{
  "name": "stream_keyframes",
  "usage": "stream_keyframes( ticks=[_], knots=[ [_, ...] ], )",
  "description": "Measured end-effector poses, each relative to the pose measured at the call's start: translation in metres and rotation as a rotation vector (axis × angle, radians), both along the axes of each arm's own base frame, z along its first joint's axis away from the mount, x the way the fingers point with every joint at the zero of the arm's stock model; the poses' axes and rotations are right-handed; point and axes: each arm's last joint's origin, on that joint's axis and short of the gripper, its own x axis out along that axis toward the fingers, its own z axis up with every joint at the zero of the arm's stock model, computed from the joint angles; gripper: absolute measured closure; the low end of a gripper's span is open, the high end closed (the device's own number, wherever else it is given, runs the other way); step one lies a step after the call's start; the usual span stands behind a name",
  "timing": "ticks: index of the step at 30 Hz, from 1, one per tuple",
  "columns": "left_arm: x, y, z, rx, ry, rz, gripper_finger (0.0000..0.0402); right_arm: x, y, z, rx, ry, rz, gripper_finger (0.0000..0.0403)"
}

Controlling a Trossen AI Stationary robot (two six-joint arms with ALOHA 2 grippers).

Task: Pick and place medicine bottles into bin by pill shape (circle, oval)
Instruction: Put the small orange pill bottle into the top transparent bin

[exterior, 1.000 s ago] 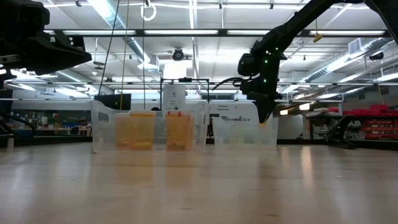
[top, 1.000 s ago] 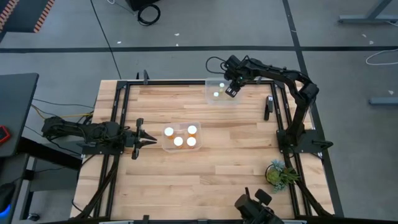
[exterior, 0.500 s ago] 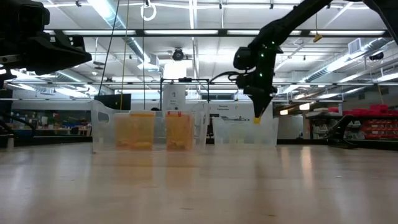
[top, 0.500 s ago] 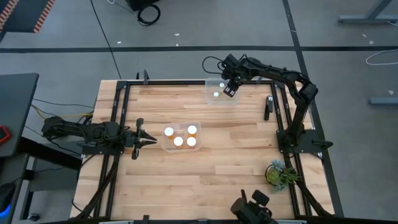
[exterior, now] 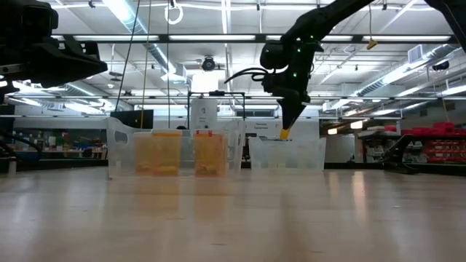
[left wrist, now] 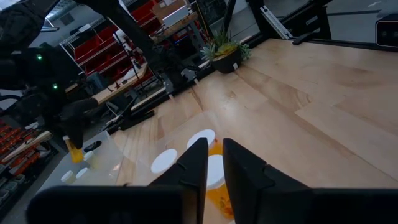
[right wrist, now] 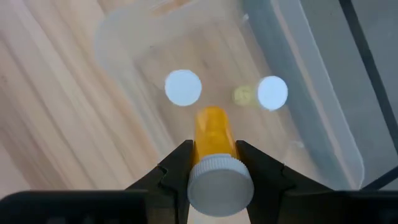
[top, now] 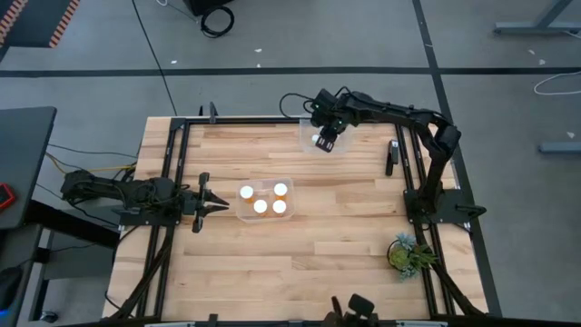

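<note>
Right gripper (right wrist: 213,163), fingers clamped on an amber medicine bottle (right wrist: 214,134) just below its white cap, hangs over the clear bin (top: 309,138) at the table's 12 o'clock edge; two white-capped bottles (right wrist: 183,86) stand inside. Left gripper (top: 211,207), fingers nearly together and empty, waits at 9 o'clock beside the central bin (top: 241,214) of four bottles (top: 260,206).

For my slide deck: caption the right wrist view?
Right claw holds an amber bottle above a clear bin containing two white-capped bottles.
</note>
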Motion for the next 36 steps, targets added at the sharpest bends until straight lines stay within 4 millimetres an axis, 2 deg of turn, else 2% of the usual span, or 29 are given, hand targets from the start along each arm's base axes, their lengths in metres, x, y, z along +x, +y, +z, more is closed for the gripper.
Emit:
stream_keyframes(
  ticks=[9,19,22,25,31,34,36],
  knots=[
    [0.0,0.0,0.0,0.0,0.001,0.0,0.0346,0.001,0.0,0.001,0.026,-0.024,-0.027,0.0281],
    [0.0,0.0,0.0,0.0,0.0,0.0,0.0347,0.01,-0.006,0.042,-0.039,-0.138,-0.039,0.0281],
    [0.0,0.0,0.0,0.0,0.0,0.0,0.0343,0.012,-0.005,0.046,-0.043,-0.153,-0.045,0.0281],
    [0.0,0.0,0.0,0.0,0.0,0.0,0.0342,0.018,-0.002,0.037,-0.02,-0.126,-0.043,0.0281],
    [0.0,0.0,0.0,0.0,0.001,0.0,0.035,0.033,-0.008,-0.001,0.047,0.001,-0.017,0.0281],
    [0.0,0.0,0.0,0.0,0.0,0.0,0.035,0.035,-0.02,-0.002,0.042,0.051,-0.04,0.0281],
    [0.0,0.0,0.0,0.0,-0.001,0.0,0.0347,0.038,-0.027,0.006,0.025,0.029,-0.052,0.0281]
  ],
)
